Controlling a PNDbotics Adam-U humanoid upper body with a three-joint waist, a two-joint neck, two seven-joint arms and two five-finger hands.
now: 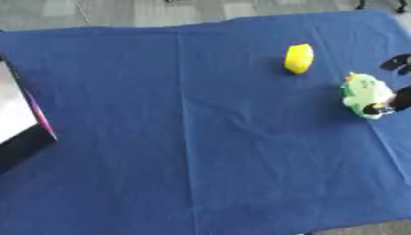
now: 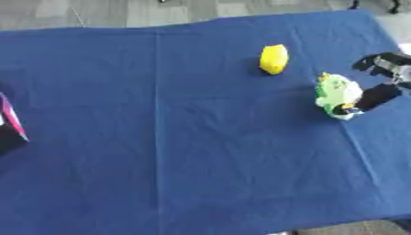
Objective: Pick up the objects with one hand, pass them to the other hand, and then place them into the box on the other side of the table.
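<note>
Right eye view shows the robot's right hand point(image 2: 384, 78) coming in from the 3 o'clock edge, black with a silver patch near its upper part. Its fingers point(image 2: 374, 98) are spread apart in two dark prongs: the upper one lies at about 2 o'clock from the pale green soft toy point(image 2: 336, 95), clear of it, while the lower one runs up against the toy's 4 o'clock side, where a small dark and orange detail sits. The fingers look released rather than clenched, bracketing the toy's right flank; whether the lower one truly touches the toy I cannot tell.

That green toy, rounded and plush-looking with a small orange tip at its top, rests on the blue cloth covering the tabletop point(image 2: 185, 151), near the 3 o'clock edge. At roughly 11 o'clock from it, a little apart, lies a yellow lemon-shaped object point(image 2: 274, 58), untouched, casting a short shadow to its lower left.

Far across the cloth at the 9 o'clock edge stands a box with a white face, a magenta rim and a dark side point(image 1: 24, 121), well apart from both objects. A long crease runs down the cloth from 12 to 6 o'clock. Grey floor point(image 1: 120, 11) shows beyond the far edge.
</note>
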